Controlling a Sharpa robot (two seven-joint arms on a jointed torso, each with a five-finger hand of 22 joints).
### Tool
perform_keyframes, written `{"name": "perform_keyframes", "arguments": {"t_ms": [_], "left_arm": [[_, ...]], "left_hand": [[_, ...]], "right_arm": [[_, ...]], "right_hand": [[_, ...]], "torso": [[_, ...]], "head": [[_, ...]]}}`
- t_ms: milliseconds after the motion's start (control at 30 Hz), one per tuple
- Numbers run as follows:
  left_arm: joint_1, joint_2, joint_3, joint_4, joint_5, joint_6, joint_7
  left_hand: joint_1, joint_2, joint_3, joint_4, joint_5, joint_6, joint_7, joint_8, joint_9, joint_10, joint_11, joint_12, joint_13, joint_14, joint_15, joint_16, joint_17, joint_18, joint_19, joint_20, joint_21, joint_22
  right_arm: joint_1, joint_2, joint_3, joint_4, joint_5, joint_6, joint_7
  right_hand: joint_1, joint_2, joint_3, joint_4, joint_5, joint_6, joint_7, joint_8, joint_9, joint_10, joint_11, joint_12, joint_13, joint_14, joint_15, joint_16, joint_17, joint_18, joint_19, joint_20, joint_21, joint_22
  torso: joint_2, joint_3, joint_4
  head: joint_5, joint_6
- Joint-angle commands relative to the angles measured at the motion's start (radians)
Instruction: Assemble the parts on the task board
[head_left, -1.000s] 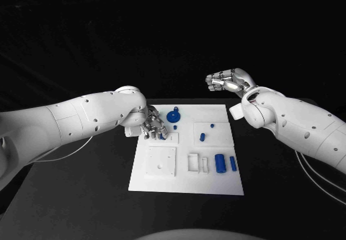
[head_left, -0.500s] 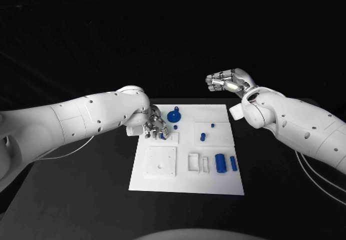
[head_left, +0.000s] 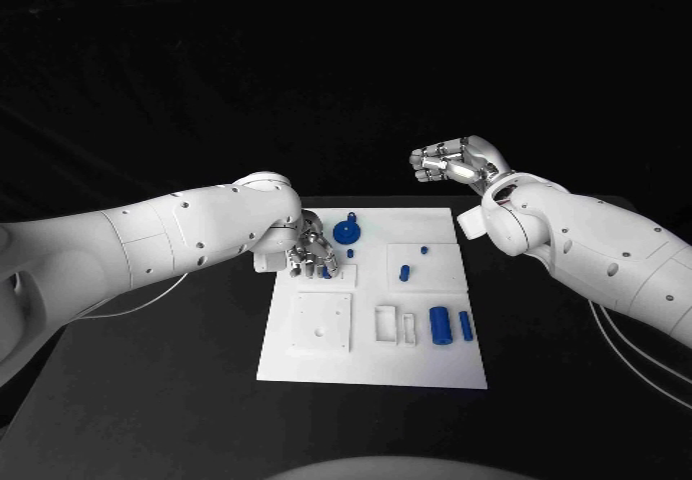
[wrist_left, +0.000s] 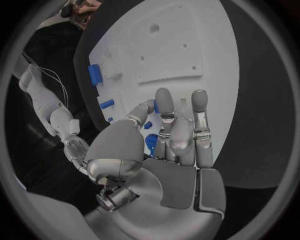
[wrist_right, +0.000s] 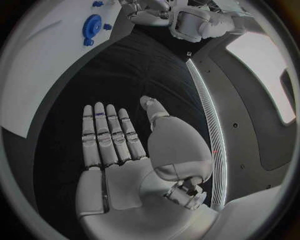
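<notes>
Board (head_left: 372, 362) lying mid-table, white, blue parts on it. I'm seeing the left hand (head_left: 306, 250) hanging over the board's far left corner, fingers pointing down, bunched close beside a small peg (head_left: 351, 254); I can't tell if it's pinching anything, the wrist view is showing fingers (wrist_left: 164, 107) half extended over the board with blue bits just behind them. Round part (head_left: 348, 233) sitting just right of that hand. Right hand (head_left: 457, 160) hovering well off the board beyond its far right corner; its wrist view is showing fingers (wrist_right: 106, 132) straight and together, holding nothing. Two cylinders (head_left: 451, 326) lying at the board's right side
</notes>
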Motion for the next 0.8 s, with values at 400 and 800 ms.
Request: {"name": "perform_keyframes", "arguments": {"t_ms": [400,800], "left_arm": [[-0.008,0.001,-0.005,0.005,-0.019,0.008,-0.005],[-0.008,-0.002,-0.005,-0.002,-0.023,0.017,-0.015]], "left_hand": [[0.040,0.042,-0.007,0.018,-0.023,0.216,-0.142,0.005,0.007,0.023,-0.029,0.007,-0.005,0.000,-0.010,0.003,0.000,-0.002,0.005,0.004,-0.009,0.016],[0.042,-0.002,-0.154,0.125,-0.255,0.216,-0.146,0.004,0.004,0.024,-0.028,-0.001,-0.011,-0.003,-0.011,-0.010,-0.019,-0.005,0.007,0.004,-0.024,0.014]], "right_arm": [[-0.001,0.002,0.000,0.001,-0.002,0.018,0.006],[-0.002,0.000,0.000,0.001,-0.002,0.018,0.006]], "right_hand": [[-0.009,-0.002,0.010,-0.001,0.013,-0.007,0.003,-0.004,-0.001,-0.007,0.003,-0.002,-0.001,-0.008,0.000,-0.007,-0.001,0.019,-0.009,-0.001,0.003,-0.001],[-0.011,-0.003,0.010,-0.001,0.014,-0.009,0.004,-0.004,-0.001,-0.007,0.003,-0.002,-0.001,-0.009,0.000,-0.007,-0.001,0.019,-0.011,-0.001,0.003,-0.001]], "torso": [[0.000,0.0002,0.0006],[0.000,-0.0009,0.0003]], "head": [[-0.002,0.000],[-0.005,-0.001]]}}
